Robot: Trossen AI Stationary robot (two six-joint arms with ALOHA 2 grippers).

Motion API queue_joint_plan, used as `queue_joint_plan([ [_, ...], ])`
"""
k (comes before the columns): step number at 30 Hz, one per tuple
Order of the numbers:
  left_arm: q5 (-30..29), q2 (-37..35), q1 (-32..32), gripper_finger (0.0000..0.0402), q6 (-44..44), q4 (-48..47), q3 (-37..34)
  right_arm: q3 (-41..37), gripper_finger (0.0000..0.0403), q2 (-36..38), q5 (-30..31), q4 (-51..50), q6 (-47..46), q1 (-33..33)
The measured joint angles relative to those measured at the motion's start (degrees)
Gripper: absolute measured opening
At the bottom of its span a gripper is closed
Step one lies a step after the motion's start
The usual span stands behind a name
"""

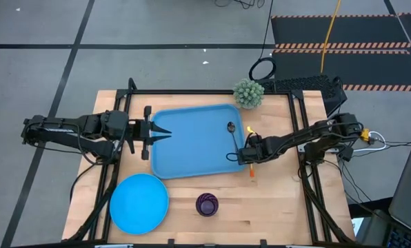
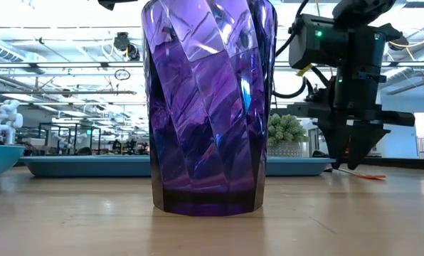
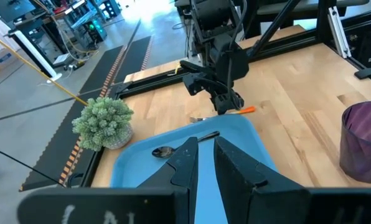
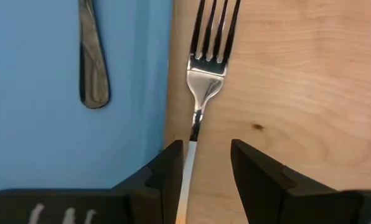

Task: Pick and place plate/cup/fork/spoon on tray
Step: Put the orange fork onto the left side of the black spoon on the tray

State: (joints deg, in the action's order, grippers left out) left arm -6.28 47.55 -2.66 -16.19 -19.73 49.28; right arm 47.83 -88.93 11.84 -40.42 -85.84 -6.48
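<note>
The blue tray (image 1: 192, 141) lies at the table's middle, with the dark spoon (image 1: 232, 136) lying in it near its right rim. The fork (image 4: 204, 74) lies flat on the table just right of the tray, its orange handle (image 1: 251, 169) pointing toward the near edge. My right gripper (image 4: 207, 168) is low over the fork and open, one finger on either side of its slim neck. My left gripper (image 1: 165, 134) hovers over the tray's left rim, open by a narrow gap and empty. The sky-blue plate (image 1: 139, 202) and the purple cup (image 1: 207, 204) stand on the table near the front edge.
A small potted plant (image 1: 248, 94) stands at the tray's far right corner. A black frame (image 1: 212, 91) runs round the table's far and side edges. Bare wood (image 1: 281, 193) lies right of the cup.
</note>
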Motion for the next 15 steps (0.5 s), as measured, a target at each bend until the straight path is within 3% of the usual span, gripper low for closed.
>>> queue_joint_plan([
  [9, -0.03, 0.0, 0.0, 0.0056, 0.0, -0.04, 0.0, -0.59, 0.0123, -4.15, 0.27, 1.13, 2.17, 0.48],
  [15, -0.07, 0.0, 0.0, 0.0056, 0.03, 0.02, 0.0, -0.69, 0.0065, -4.13, 0.38, -2.67, 5.28, 0.52],
])
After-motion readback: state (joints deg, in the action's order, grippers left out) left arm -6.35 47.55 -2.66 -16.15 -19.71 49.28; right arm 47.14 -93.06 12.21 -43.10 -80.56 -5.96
